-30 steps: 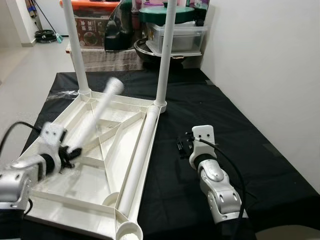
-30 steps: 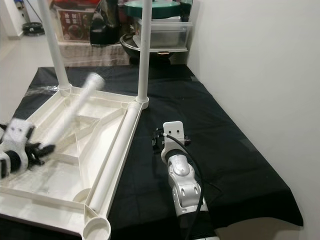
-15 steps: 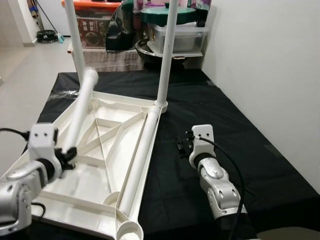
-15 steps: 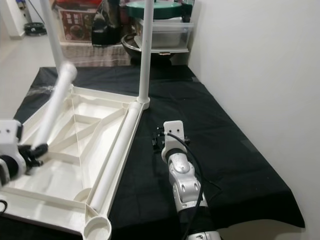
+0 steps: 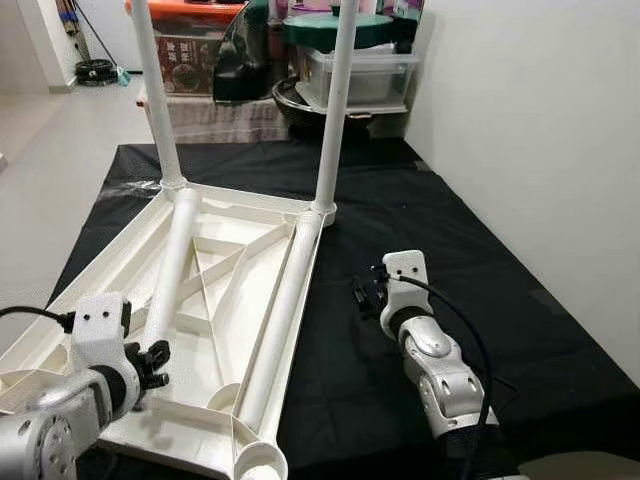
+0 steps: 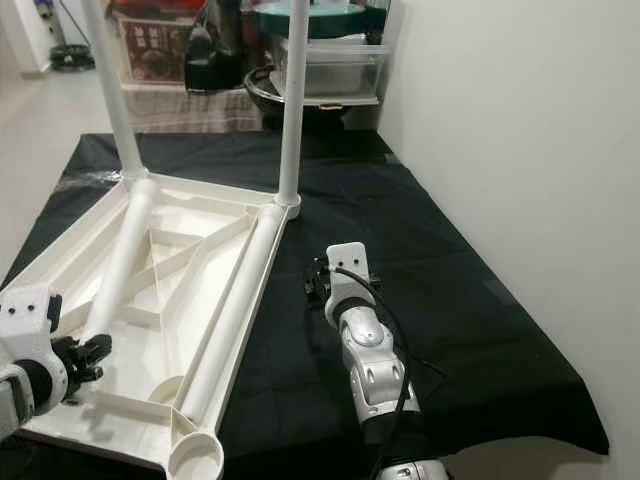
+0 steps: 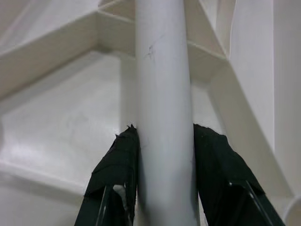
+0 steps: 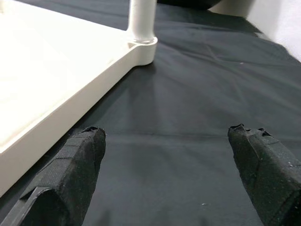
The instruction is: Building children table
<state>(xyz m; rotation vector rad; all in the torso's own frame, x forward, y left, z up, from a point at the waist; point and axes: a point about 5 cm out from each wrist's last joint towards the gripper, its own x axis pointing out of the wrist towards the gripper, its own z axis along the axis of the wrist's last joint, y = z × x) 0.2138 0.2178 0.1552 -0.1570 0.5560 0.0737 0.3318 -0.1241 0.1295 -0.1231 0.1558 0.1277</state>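
Left wrist view: left hand (image 7: 164, 165) clamps a white leg tube (image 5: 172, 262) lying flat in the upturned white tabletop (image 5: 215, 345). Two legs stand upright in far corners. Right hand (image 8: 169, 183) spread open above black cloth.

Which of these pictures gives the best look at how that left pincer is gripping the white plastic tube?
The left wrist view: the two black fingers press either side of the white plastic tube in close-up. The eye views show the left pincer small, at the tube's near end, over the upturned white tabletop. The right wrist view shows the open right pincer.
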